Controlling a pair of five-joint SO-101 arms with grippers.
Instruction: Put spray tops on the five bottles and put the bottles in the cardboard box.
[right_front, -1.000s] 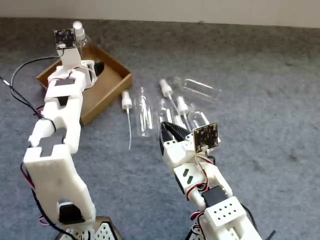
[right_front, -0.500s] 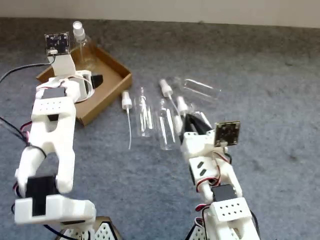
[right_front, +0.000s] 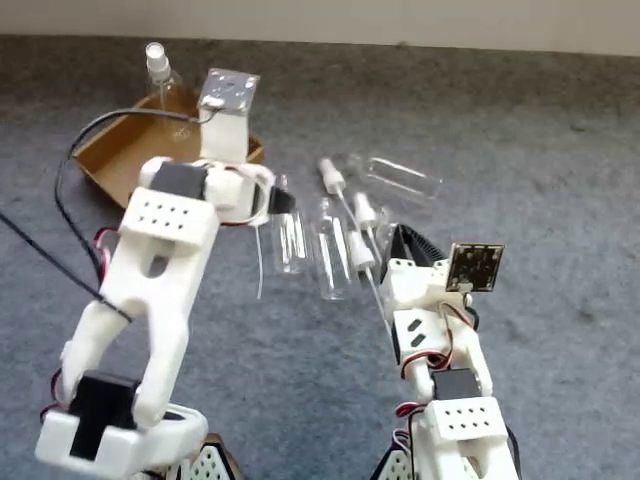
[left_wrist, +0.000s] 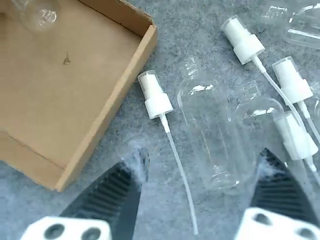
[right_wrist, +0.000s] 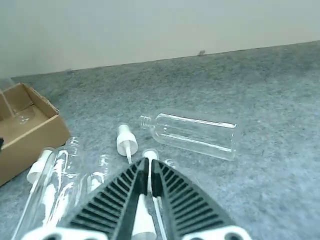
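- my left gripper (left_wrist: 202, 155) hung over the middle of the grey carpeted tabletop (right_front: 560, 150), its jaws spread wide and holding nothing.
- under it lay a loose spray top (left_wrist: 155, 97), a white cap with a thin tube trailing toward my base. it was just beside the corner of the cardboard box (left_wrist: 75, 80) and not touching it.
- a clear uncapped bottle (left_wrist: 207, 140) lay on its side next to that loose spray top. a second clear bottle (right_front: 332, 258) lay alongside it.
- my right gripper (right_wrist: 149, 162) was pressed together on nothing.
- from above, my right gripper was at the right edge of the cluster of lying bottles, near the middle of the tabletop.
- the cardboard box sat toward the far left corner of the tabletop, open side up.
- one capped bottle (right_front: 160, 85) stood upright inside the box, against its far side.
- three more spray tops (left_wrist: 243, 40) lay on the carpet beyond the lying bottles.
- a far bottle (right_wrist: 192, 132), uncapped, lay on its side toward the far edge, apart from the others.
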